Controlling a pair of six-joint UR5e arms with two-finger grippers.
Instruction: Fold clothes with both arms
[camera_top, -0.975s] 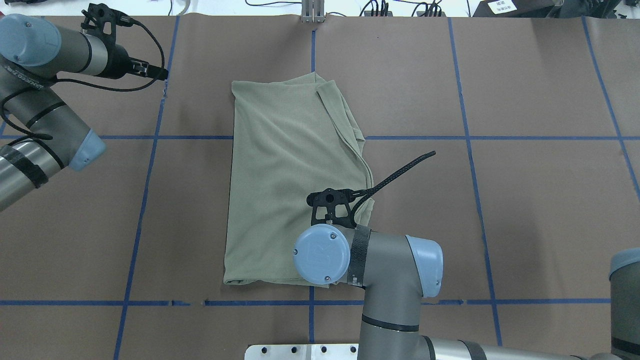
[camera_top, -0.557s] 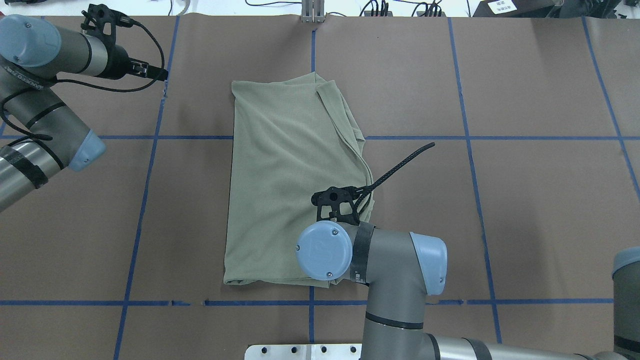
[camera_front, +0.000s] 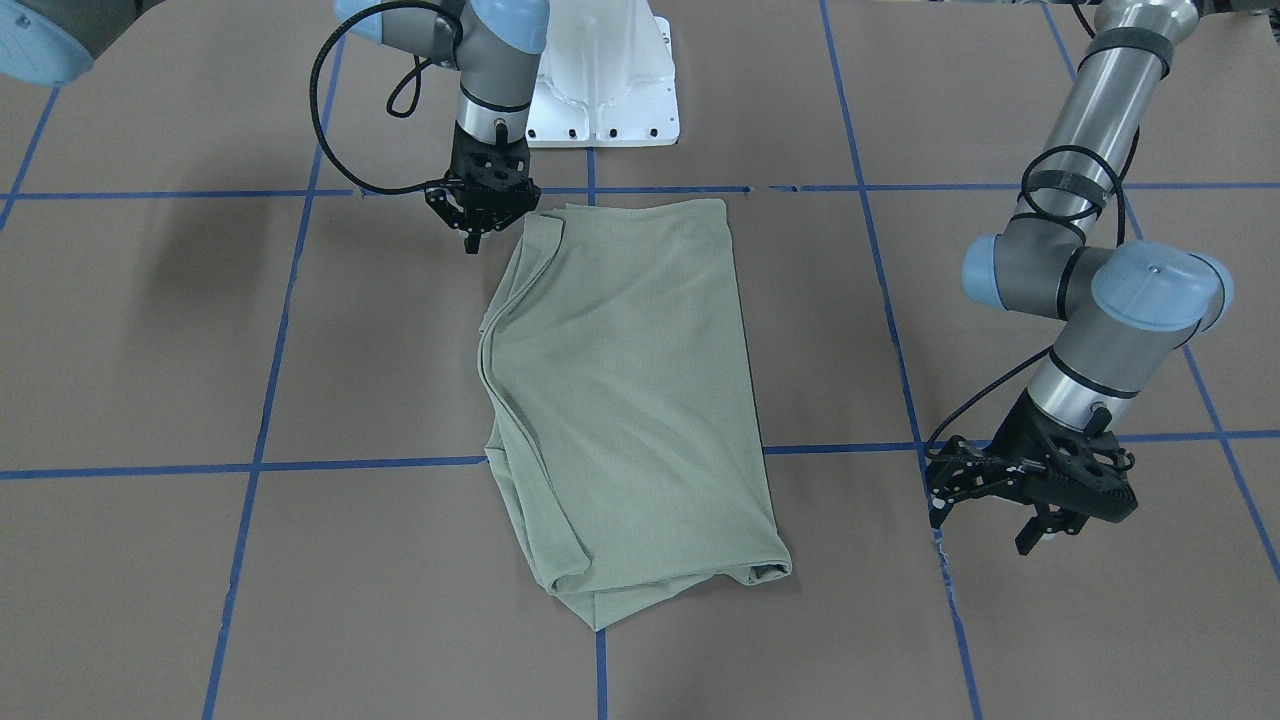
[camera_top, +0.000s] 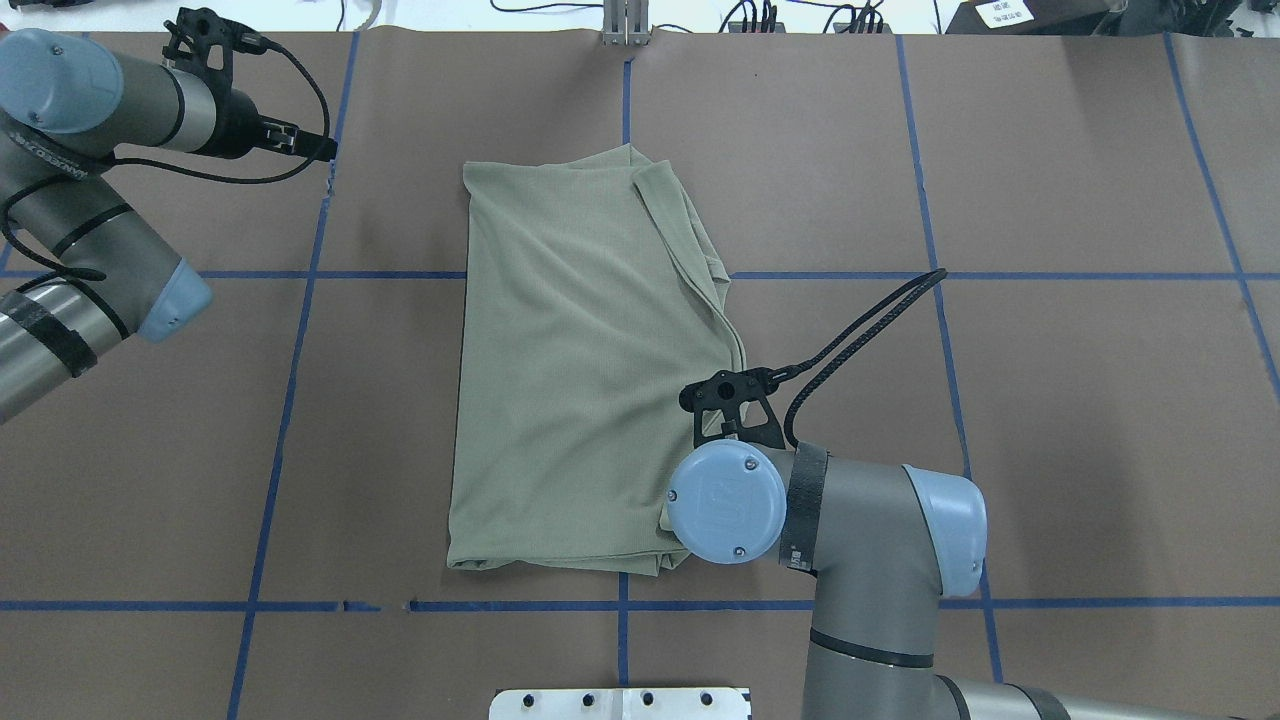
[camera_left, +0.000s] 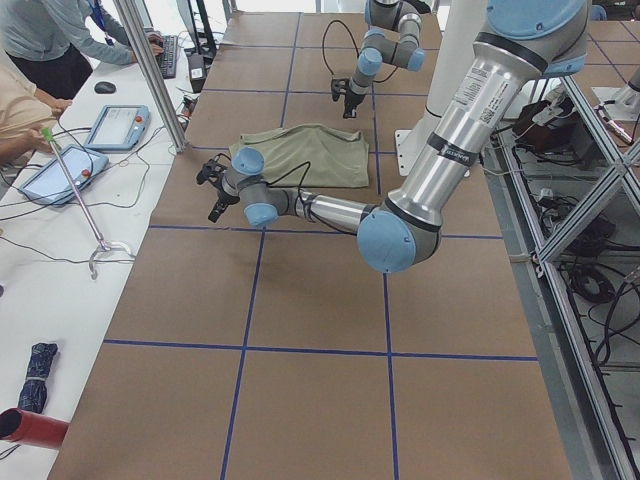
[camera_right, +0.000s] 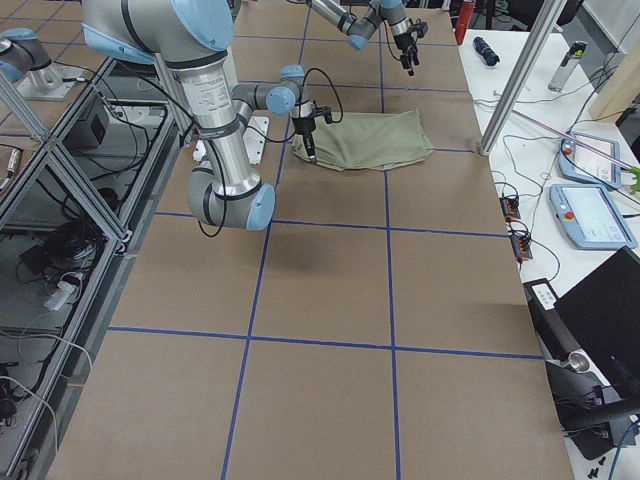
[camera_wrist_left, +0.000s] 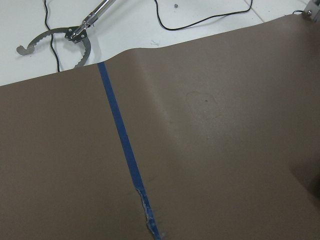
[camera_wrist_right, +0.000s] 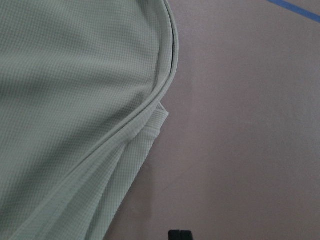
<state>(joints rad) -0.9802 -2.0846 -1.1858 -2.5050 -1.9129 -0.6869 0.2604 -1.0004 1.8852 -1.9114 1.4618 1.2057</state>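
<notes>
Hanging closed and empty, the right pincer (camera_front: 472, 238) sits just beside the near right corner of the folded shirt (camera_front: 620, 400), which lies mid-worktop (camera_front: 150, 350), long axis near-to-far; the open left pincer (camera_front: 988, 522) is well apart.

Sage-green shirt (camera_top: 580, 360) is lying flat, folded lengthwise into a tall panel, its layered edges running down my right side. My right arm (camera_top: 860, 520) is hovering at its near right corner; my left arm (camera_top: 90, 120) is hanging well apart, far left.
</notes>
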